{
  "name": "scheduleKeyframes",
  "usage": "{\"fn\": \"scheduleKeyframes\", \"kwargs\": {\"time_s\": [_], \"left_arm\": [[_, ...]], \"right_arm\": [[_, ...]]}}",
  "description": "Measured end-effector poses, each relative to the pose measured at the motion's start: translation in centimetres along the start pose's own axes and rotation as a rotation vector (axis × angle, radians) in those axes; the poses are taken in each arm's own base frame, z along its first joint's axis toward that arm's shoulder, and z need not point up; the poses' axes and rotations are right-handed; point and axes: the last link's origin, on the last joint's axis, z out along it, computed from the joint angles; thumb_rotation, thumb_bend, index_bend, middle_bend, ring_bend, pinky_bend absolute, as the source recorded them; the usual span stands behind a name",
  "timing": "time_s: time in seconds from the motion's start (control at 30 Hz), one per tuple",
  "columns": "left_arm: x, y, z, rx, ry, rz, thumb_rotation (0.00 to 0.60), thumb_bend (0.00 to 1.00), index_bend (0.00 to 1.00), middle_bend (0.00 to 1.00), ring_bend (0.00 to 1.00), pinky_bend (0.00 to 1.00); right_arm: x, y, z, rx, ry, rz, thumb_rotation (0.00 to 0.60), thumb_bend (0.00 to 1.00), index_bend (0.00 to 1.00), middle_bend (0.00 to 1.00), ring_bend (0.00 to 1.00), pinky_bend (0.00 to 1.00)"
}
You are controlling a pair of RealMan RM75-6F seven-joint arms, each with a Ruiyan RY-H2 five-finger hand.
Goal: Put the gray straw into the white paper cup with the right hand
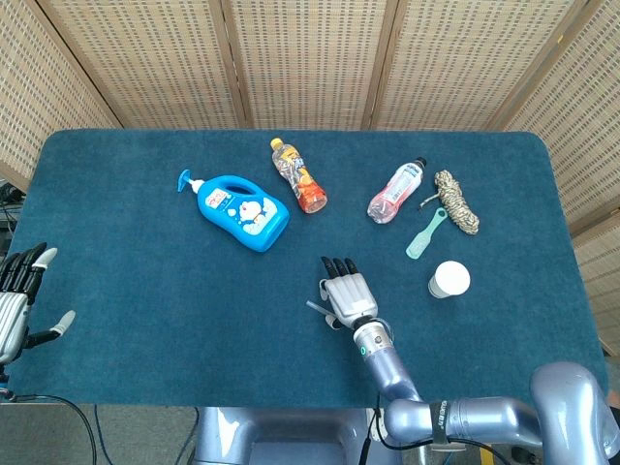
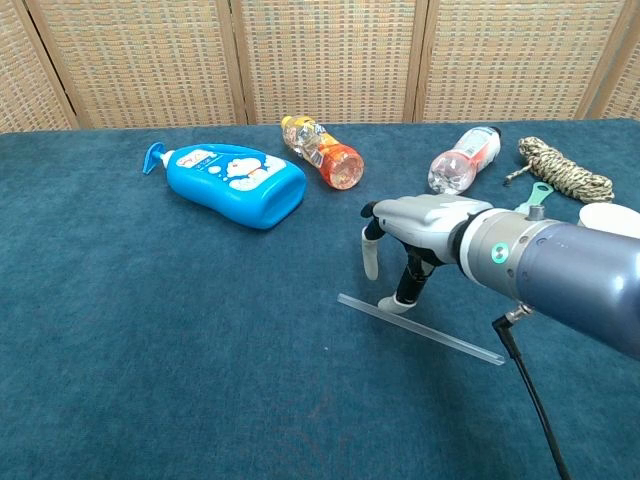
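One gray straw (image 2: 420,328) lies flat on the blue surface (image 1: 145,291), well apart from one white paper cup (image 1: 449,279). The right hand (image 2: 415,225) hovers palm-down over the straw's left end, fingers (image 2: 370,258) spread, a fingertip at the straw, holding nothing. The left hand (image 1: 17,300) hovers spread at the surface's edge

- Your right hand (image 1: 347,296) has a silver-grey shell, black fingers and pale fingertips (image 2: 371,266).
- Its forearm (image 2: 560,282) is glossy blue-grey, with a small green light at the wrist and a black cable (image 2: 530,385) hanging below.
- Your left hand (image 1: 19,300) looks the same: silver, black-fingered.
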Motion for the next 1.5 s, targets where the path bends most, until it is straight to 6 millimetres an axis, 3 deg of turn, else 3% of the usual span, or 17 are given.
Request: {"fn": "scheduleKeyframes", "kwargs": {"time_s": [0.3,0.73,1.17,1.5], "left_arm": [[0.1,-0.1,0.1,0.003,0.001,-0.005,0.6,0.29,0.0,0.0,0.0,0.0],[0.1,-0.2,0.2,0.003,-0.001,-0.008,0.6,0.29,0.0,0.0,0.0,0.0],[0.2,-0.2,0.3,0.004,0.0,-0.01,0.6,0.29,0.0,0.0,0.0,0.0],[0.0,-0.1,0.3,0.004,-0.005,-0.005,0.6,0.29,0.0,0.0,0.0,0.0]], "right_arm": [[-1.6,-0.9,0.6,-0.016,-0.008,-0.038,0.6,0.34,0.48,0.0,0.0,0.0],[-2.2,-1.0,1.0,-0.03,-0.062,-0.033,0.6,0.35,0.48,0.0,0.0,0.0],[-2.7,-2.6,-0.7,0.08,-0.167,-0.076,0.6,0.38,0.48,0.0,0.0,0.0],[-3.4,-2.7,-3.2,0.203,-0.203,-0.18,0.6,0.38,0.48,0.0,0.0,0.0]]}}
